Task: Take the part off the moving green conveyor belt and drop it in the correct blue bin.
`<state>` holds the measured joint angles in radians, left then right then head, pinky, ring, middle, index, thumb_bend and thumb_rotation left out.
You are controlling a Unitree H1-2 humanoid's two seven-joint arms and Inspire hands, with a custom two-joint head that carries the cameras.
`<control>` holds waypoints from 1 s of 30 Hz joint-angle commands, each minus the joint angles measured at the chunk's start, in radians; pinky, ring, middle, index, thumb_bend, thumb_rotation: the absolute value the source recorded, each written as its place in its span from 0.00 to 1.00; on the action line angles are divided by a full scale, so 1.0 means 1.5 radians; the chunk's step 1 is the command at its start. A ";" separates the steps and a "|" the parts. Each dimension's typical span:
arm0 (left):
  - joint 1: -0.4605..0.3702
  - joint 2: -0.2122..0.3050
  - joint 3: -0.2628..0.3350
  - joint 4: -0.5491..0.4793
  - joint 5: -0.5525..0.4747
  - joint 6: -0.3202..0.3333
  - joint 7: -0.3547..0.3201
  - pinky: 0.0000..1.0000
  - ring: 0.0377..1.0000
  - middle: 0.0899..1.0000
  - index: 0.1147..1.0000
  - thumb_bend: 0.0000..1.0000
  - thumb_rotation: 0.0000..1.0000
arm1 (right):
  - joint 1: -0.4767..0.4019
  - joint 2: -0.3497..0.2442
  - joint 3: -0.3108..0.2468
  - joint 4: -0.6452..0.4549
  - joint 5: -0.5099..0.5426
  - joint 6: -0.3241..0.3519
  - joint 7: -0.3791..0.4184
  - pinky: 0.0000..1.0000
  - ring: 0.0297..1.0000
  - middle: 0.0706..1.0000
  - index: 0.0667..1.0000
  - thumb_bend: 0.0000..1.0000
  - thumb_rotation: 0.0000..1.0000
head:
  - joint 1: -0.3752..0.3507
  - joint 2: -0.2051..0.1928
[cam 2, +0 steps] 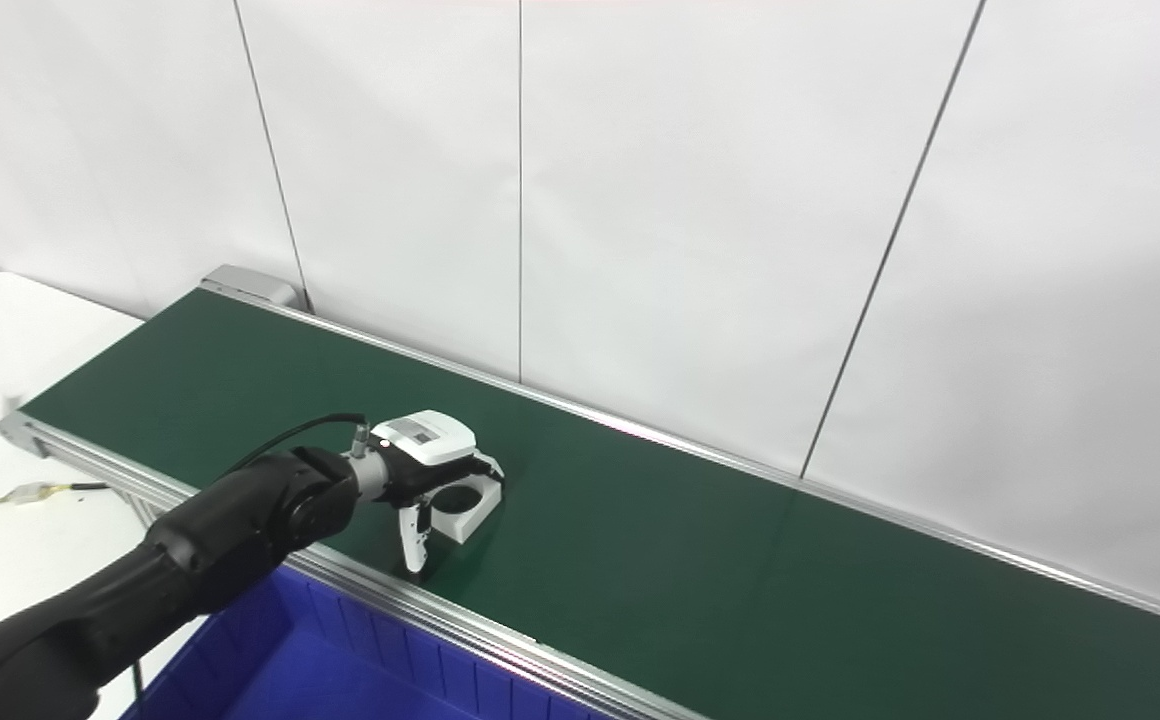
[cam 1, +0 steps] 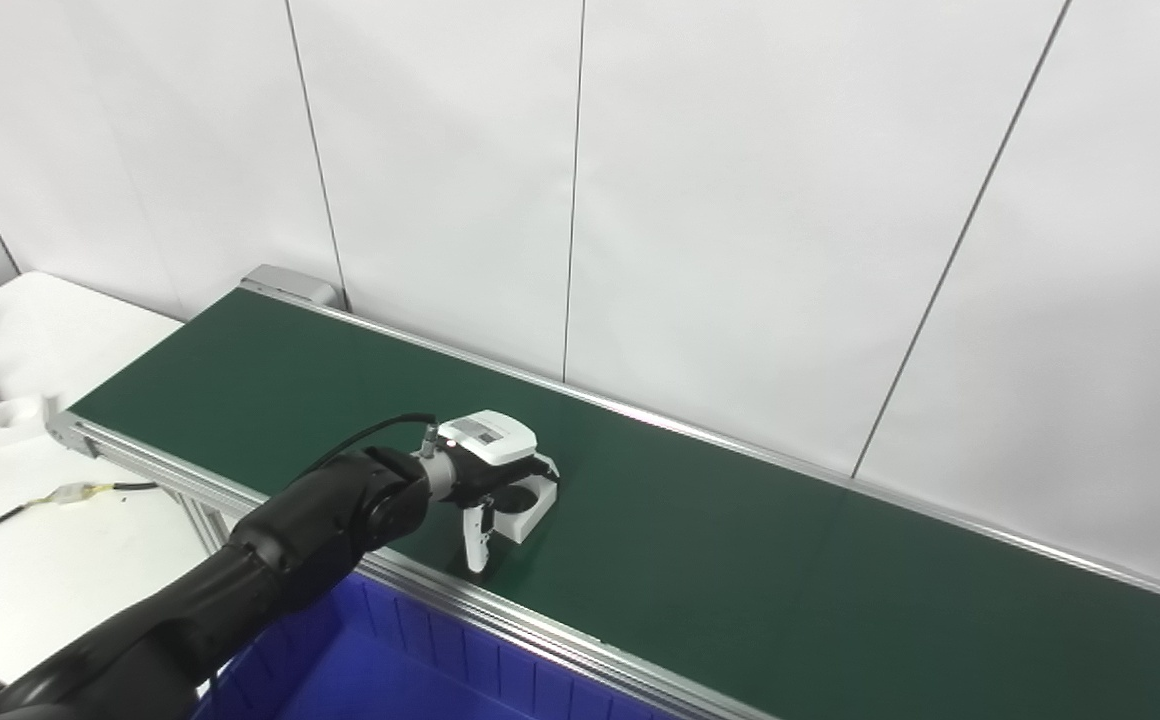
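No readable text anywhere. Small grey label patch on white back of left hand (cam 1: 488,452), print too small and blurred to make out. No lettering, numbers or brand marks legible on green conveyor belt (cam 1: 740,540), its metal frame, blue bin (cam 1: 410,670), white part (cam 2: 460,505), white wall panels or table (cam 1: 50,560) at left.
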<state>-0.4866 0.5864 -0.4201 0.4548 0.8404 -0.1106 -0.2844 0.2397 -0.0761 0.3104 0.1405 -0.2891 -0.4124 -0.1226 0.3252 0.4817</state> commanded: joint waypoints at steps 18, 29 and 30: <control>-0.052 0.011 0.033 0.060 -0.078 -0.052 0.044 0.63 0.44 0.44 0.43 0.50 0.00 | -0.001 0.001 0.002 -0.024 0.012 -0.038 -0.005 0.65 0.75 0.80 0.88 0.53 0.62 | 0.004 0.009; -0.038 0.016 0.048 0.018 -0.107 -0.049 0.026 0.60 0.44 0.43 0.44 0.50 0.00 | -0.002 0.002 0.002 -0.024 0.011 -0.038 -0.007 0.64 0.74 0.80 0.88 0.54 0.63 | 0.002 0.009; -0.035 0.017 0.049 0.008 -0.109 -0.048 0.023 0.58 0.43 0.43 0.44 0.50 0.00 | -0.002 0.002 0.002 -0.024 0.011 -0.038 -0.007 0.64 0.74 0.80 0.88 0.54 0.63 | 0.002 0.009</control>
<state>-0.5155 0.5836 -0.3648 0.5091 0.6906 -0.1791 -0.2528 0.2412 -0.0781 0.3121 0.1343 -0.2730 -0.4124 -0.1240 0.3283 0.4939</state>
